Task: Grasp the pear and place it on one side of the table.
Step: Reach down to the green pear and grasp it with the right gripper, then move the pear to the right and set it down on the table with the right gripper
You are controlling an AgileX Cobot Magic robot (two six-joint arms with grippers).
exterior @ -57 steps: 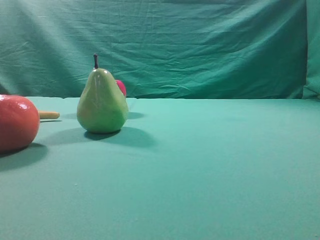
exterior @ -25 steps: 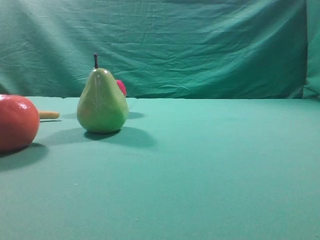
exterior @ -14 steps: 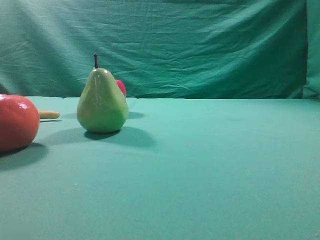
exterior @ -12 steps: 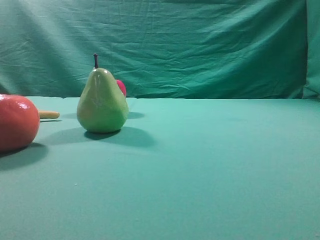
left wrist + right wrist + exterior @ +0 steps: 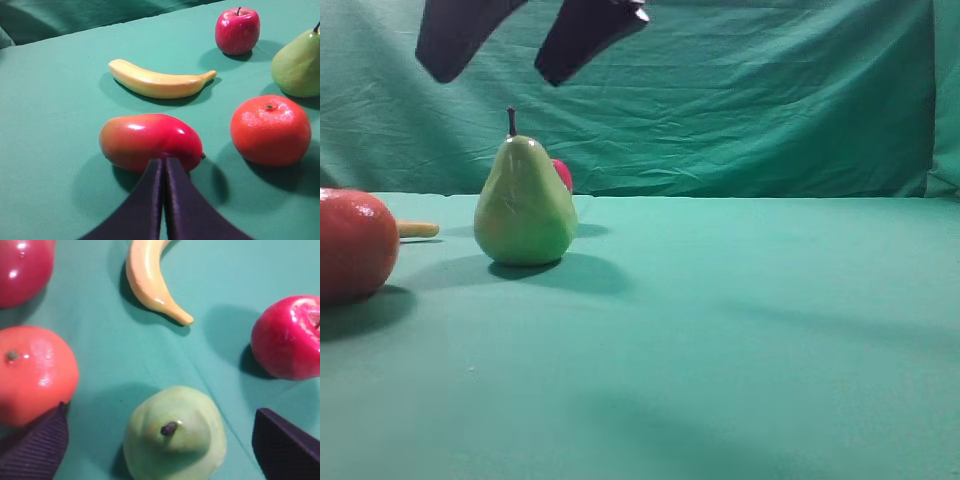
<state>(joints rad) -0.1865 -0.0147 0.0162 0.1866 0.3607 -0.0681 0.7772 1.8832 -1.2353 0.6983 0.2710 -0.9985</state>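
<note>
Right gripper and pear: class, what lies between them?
Nothing. In the high view, the open right gripper hangs above the pear, with only air between.

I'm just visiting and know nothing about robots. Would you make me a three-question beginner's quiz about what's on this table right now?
1. True or false: the right claw is gripping the pear.
2. Which fruit lies right beyond the shut left claw? A) banana B) mango C) apple
3. Fill in: the pear stands ______ on the table.

Key: 1. False; it hangs open above the pear. 2. B, the mango. 3. Upright, stem up.
</note>
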